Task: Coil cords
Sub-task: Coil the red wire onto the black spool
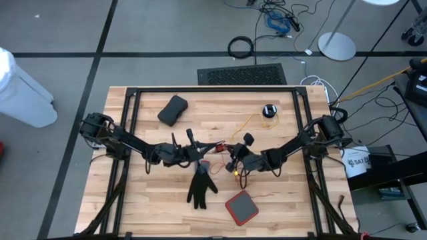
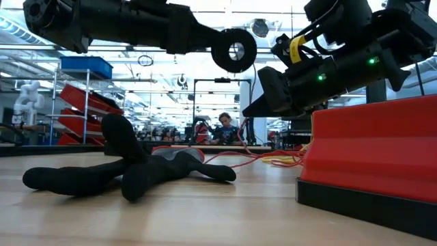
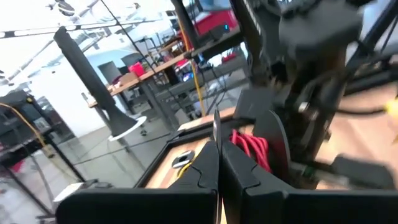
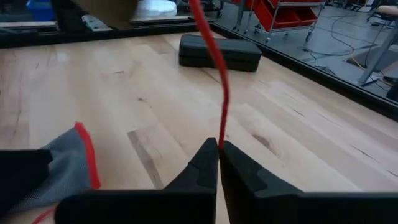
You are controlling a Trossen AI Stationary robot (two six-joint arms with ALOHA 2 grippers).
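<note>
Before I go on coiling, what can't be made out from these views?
- High view: what the left gripper pinches; arms crowd it.
- Right wrist view: red cord in the shut right gripper runs off the top edge.
- Left wrist view: red coil partly hidden by its black spool.
- Low view: red box hides cords behind it.

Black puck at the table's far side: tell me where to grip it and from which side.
Probably best from straight above, pinching the puck across its round rim: it lies flat on the table, clear of other things. Keep the pinch off the side where its yellow cord leaves, toward the arms.
</note>
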